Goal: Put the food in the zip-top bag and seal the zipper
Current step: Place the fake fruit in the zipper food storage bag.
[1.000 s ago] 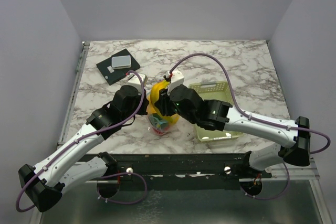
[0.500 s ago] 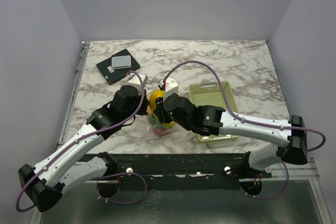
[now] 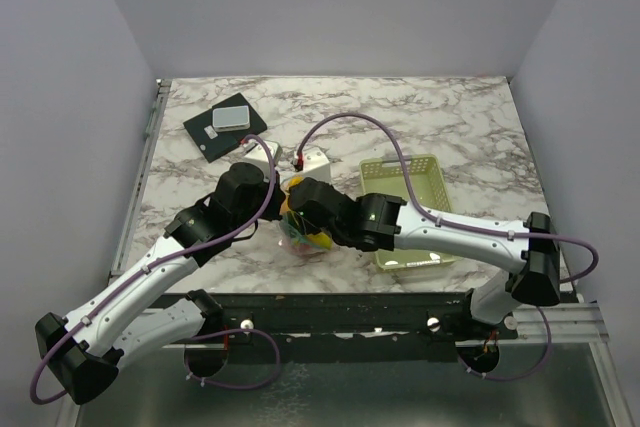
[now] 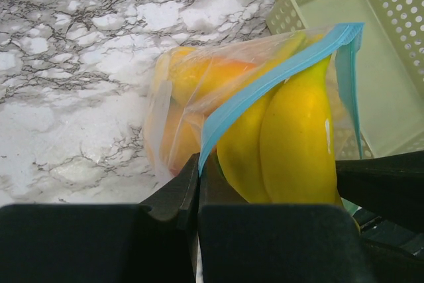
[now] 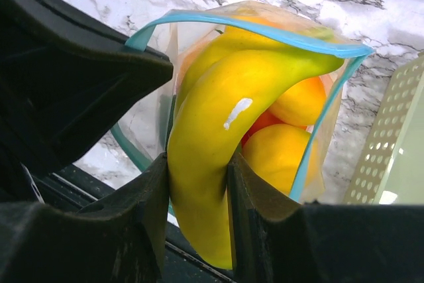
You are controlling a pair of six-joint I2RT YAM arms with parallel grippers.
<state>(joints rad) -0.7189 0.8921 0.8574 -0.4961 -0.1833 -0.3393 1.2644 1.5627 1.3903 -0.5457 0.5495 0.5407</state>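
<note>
One bag [image 4: 173, 124] stands by the middle of the counter's [image 3: 450, 117] near edge with about three fruits [image 5: 299, 101] inside. The left gripper [image 4: 199, 167] pinches its rim while the right gripper [image 5: 199, 170] squeezes one of two bananas, half in. The one zipper [image 4: 265, 84] is not shut yet.

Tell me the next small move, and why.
Probably the right tool should push the banana deeper into the bag, then let go. That tool grips the banana's near end, which sticks out past the blue zipper. The left tool pinches the bag's rim, and the mouth is open.
</note>
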